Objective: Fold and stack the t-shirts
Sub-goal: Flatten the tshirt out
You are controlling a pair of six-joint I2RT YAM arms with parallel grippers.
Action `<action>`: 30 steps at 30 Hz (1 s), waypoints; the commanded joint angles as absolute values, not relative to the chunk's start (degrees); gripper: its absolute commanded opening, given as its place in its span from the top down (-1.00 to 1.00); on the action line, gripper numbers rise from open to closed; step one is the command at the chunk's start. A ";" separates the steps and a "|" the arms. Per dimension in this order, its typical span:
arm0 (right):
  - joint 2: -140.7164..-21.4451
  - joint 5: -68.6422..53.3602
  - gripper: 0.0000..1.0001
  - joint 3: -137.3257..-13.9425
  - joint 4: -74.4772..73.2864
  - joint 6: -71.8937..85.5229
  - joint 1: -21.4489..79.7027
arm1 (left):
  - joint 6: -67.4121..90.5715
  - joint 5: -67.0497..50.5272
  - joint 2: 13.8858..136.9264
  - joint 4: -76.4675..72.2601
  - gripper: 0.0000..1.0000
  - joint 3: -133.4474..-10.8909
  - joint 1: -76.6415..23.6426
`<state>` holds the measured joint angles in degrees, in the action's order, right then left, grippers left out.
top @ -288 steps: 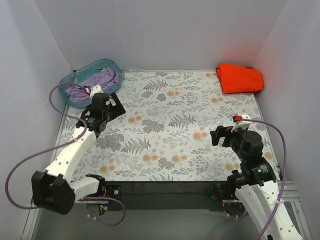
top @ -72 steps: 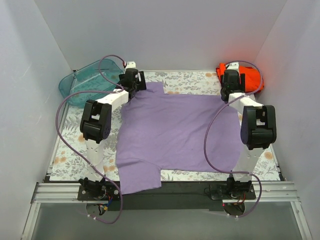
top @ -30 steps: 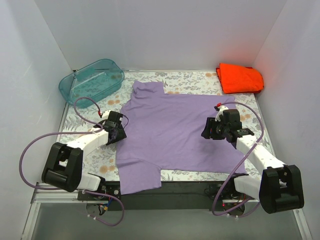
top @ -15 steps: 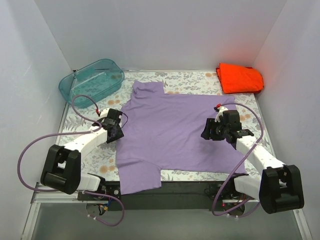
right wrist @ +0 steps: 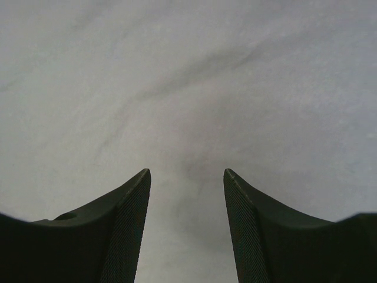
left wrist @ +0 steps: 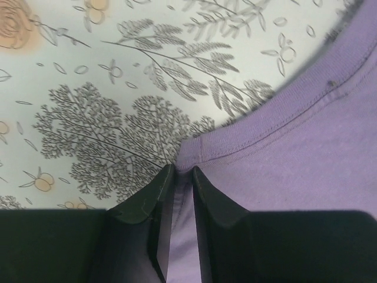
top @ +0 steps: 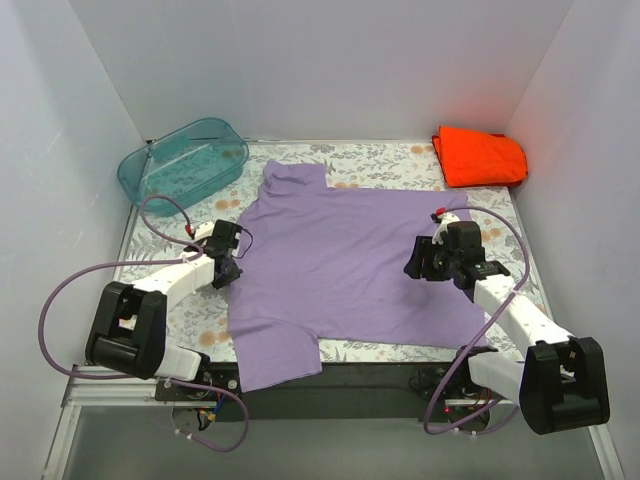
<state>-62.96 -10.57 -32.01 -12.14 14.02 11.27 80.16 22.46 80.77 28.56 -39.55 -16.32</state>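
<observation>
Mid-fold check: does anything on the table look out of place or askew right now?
Yes: the purple shirt lies skewed, and its near-left sleeve hangs over the table's front edge. The left gripper pinches its edge; the right gripper is open over the cloth. The orange shirt looks tidy.

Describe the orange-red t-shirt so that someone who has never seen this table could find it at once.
Look at the floral-print table and go to its far right corner. There lies the orange-red t-shirt, folded into a compact block. It is the only bright orange thing: the lavender t-shirt lies spread flat across the middle, and the teal tub sits in the far left corner.
</observation>
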 commanded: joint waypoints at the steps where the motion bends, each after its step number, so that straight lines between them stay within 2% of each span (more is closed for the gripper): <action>1: -61.18 -6.34 -0.20 -32.08 -12.91 15.73 11.34 | 81.82 26.81 79.71 29.79 0.66 -38.49 -13.19; 9: -59.33 1.93 -0.25 -33.22 -17.48 17.23 11.16 | 82.62 26.72 79.11 30.93 0.72 -38.32 -7.65; 12: -59.33 3.25 -0.25 -34.36 -19.33 16.70 11.16 | 82.79 26.46 75.35 31.99 0.53 -38.32 -7.65; 13: -59.24 3.51 -0.25 -34.71 -19.60 16.18 11.16 | 82.71 25.93 74.10 32.17 0.38 -38.32 -7.65; 17: -59.76 4.39 -0.25 -36.91 -19.86 15.38 11.16 | 80.08 22.78 67.77 32.17 0.06 -39.11 -7.65; 19: -61.52 4.05 -0.24 -38.93 -19.78 15.29 11.08 | 77.53 20.84 66.62 31.73 0.00 -41.04 -7.73; 24: -66.70 4.22 -0.21 -41.39 -19.51 15.47 10.20 | 74.45 11.10 69.34 30.50 -0.02 -45.52 -9.05; 30: -74.17 1.85 -0.18 -44.55 -16.97 15.30 4.49 | 72.16 9.40 76.46 28.66 0.00 -49.56 -10.99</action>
<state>-71.83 2.72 -40.38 -19.20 15.97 6.50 74.59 12.12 74.52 30.06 -46.63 -10.28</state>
